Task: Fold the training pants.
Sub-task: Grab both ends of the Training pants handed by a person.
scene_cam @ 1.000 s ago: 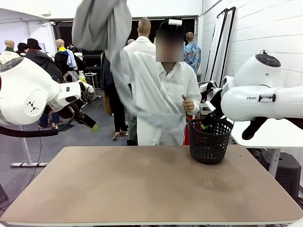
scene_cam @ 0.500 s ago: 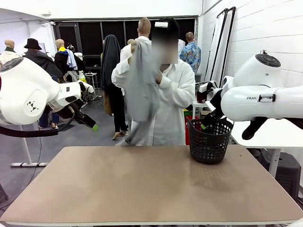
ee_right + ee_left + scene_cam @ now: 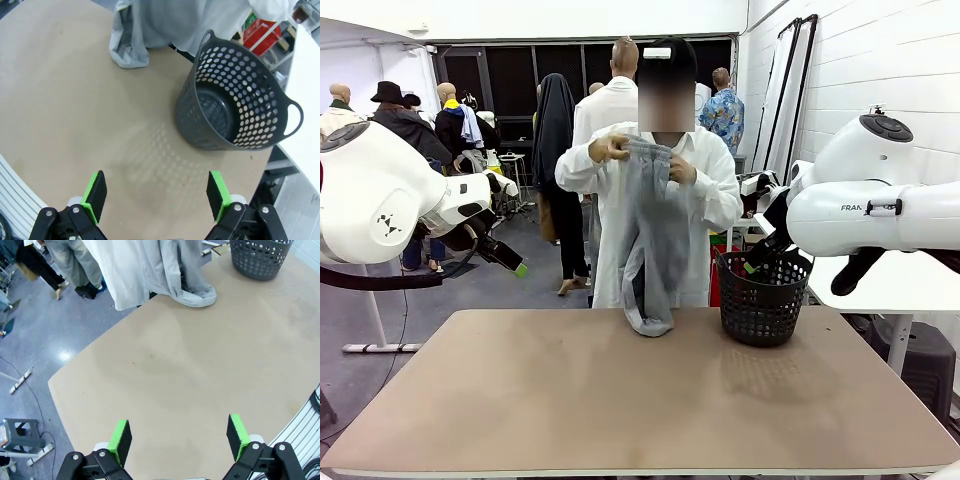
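Observation:
A person at the far side of the table holds the light grey training pants (image 3: 655, 230) by the waistband at chest height with both hands. The pants hang down and their lower end bunches on the table's far edge (image 3: 195, 292) (image 3: 131, 47). My left gripper (image 3: 516, 265) hovers above the table's left side, away from the pants. In its wrist view the left gripper (image 3: 178, 437) stands open with nothing between its fingers. My right gripper (image 3: 753, 264) hangs beside the basket, and the right gripper (image 3: 156, 194) is open and holds nothing.
A black perforated basket (image 3: 762, 298) (image 3: 235, 107) (image 3: 260, 257) stands at the table's far right, with nothing visible inside it. The tan table (image 3: 620, 400) is bare from its middle to its near edge. Dressed mannequins stand in the room behind.
The person has brought the pants down from a swing overhead and now holds them by the waistband before the chest, their lower end on the table. Both arms have stayed still.

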Controlling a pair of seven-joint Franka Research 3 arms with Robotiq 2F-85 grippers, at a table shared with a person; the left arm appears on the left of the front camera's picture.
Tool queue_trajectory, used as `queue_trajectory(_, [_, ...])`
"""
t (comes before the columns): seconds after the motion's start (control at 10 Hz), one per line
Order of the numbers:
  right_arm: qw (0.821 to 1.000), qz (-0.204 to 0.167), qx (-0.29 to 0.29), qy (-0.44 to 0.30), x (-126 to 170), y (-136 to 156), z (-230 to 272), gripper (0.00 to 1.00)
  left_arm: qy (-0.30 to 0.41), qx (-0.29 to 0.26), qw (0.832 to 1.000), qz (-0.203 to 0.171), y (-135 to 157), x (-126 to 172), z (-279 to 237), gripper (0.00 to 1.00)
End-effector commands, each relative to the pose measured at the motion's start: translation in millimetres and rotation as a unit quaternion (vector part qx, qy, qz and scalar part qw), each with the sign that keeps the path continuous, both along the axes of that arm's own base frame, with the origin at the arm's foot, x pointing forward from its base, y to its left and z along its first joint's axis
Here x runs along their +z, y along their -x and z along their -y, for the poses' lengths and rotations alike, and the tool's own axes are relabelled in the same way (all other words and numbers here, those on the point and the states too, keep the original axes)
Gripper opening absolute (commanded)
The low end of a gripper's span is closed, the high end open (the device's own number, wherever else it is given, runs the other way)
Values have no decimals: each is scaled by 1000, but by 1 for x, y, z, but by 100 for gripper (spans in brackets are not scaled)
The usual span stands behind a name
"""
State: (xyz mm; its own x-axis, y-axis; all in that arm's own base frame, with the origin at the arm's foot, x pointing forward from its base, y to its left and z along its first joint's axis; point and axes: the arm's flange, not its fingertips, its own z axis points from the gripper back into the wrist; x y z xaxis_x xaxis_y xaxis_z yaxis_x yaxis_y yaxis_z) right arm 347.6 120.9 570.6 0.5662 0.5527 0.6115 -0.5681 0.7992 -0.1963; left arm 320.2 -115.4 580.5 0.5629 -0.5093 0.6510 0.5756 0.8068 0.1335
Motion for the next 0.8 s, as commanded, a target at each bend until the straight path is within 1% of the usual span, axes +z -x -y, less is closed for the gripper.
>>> queue_trajectory(0.0, [1000,0,0,0,0,0,0,100,1,-1,1000,-1,0,0,0,100])
queue_trajectory(0.7, [1000,0,0,0,0,0,0,100,1,-1,1000,-1,0,0,0,100])
